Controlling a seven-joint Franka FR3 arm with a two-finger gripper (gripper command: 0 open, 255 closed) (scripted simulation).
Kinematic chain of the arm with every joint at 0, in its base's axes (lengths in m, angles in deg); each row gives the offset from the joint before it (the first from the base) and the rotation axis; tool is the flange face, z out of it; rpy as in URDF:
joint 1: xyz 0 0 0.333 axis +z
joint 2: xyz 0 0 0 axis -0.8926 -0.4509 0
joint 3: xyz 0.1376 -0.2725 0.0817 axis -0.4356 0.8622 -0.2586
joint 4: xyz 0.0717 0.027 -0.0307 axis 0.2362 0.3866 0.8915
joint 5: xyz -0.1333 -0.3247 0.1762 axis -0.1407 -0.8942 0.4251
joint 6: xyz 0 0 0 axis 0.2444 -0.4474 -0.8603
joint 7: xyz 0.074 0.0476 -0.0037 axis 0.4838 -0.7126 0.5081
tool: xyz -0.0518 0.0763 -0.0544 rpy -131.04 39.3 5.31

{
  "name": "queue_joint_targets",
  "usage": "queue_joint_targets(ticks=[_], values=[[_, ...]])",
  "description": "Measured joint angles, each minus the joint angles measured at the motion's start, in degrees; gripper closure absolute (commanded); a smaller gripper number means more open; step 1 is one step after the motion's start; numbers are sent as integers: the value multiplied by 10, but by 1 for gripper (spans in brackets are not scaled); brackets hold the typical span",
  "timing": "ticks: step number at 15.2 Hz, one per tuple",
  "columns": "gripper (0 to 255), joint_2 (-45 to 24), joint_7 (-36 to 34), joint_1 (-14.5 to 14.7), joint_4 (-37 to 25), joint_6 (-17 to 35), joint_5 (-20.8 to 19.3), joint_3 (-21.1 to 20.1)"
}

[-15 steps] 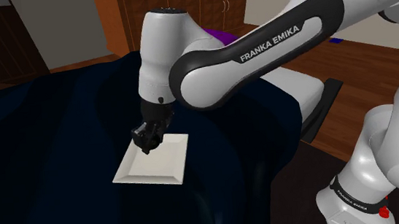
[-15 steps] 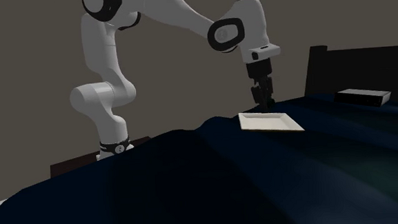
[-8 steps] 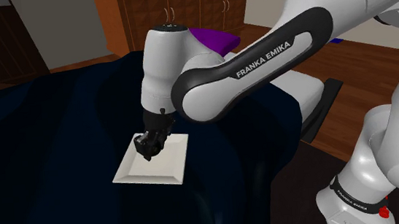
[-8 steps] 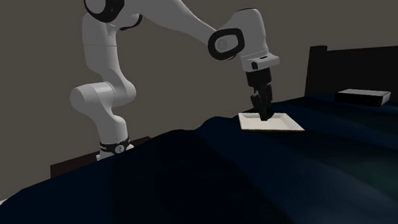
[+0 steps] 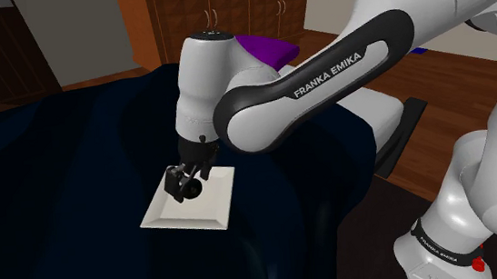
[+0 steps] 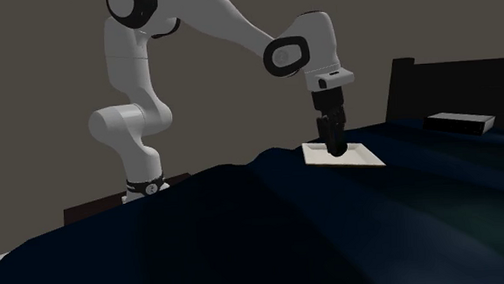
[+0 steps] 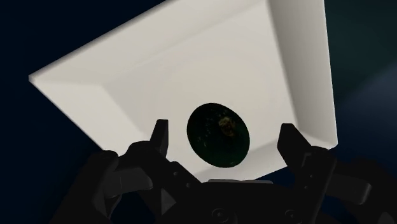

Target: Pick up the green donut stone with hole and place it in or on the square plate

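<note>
- Dark green donut-shaped stone [image 7: 218,135] lies flat in the white square plate [image 7: 191,63] — no hole shows on the side facing the gripper, outline near-round, no clear long axis.
- Black two-finger gripper [image 5: 184,188] hangs right over it, fingers [image 7: 159,137] spread wide either side, not touching the stone.
- Plate sits on a dark navy cloth [image 5: 58,176]; purple cushion [image 5: 265,44] and dark flat box [image 6: 459,121] well apart — neither blocks the plate.
- White arm [image 5: 263,115] reads "FRANKA EMIKA".

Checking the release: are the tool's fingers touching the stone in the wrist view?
No, the tool is open, its fingers clear of the dark stone lying on the white plate.
</note>
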Motion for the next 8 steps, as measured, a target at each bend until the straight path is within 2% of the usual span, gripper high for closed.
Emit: queue_joint_targets(ticks=[3, 8], values=[[0, 0, 0, 0, 0, 0, 0, 0], [0, 46, 15, -6, -12, -54, 22, 1]])
